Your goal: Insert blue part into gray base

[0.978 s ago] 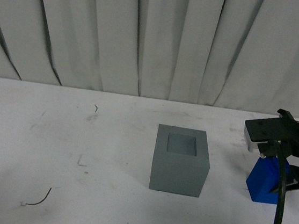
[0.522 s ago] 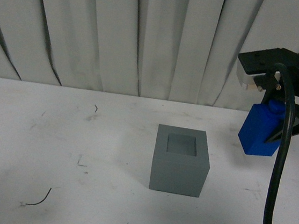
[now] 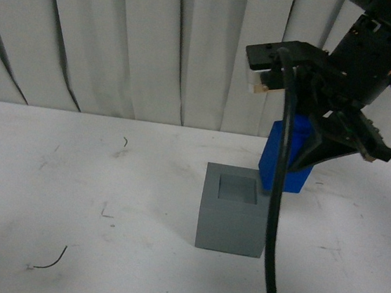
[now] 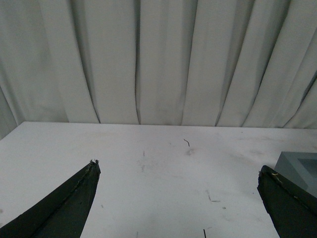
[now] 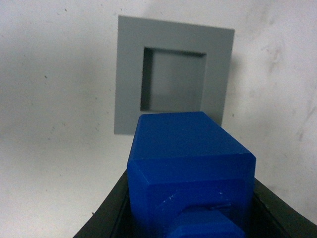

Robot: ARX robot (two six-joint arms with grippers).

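The bright blue rectangular block (image 3: 270, 158), clamped in the right gripper (image 3: 295, 152), sat low by the white table (image 3: 70, 196) at far right a second ago. Since lifted and carried leftward. Now hangs in the air, overlapping the upper right edge of the matte gray cube (image 3: 233, 221). The black cable (image 3: 271, 233) has swung in across the cube's right front.

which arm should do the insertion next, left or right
Right. The right gripper holds the blue part in the air, close to the empty recess of the gray base. The left gripper is open and holds nothing.
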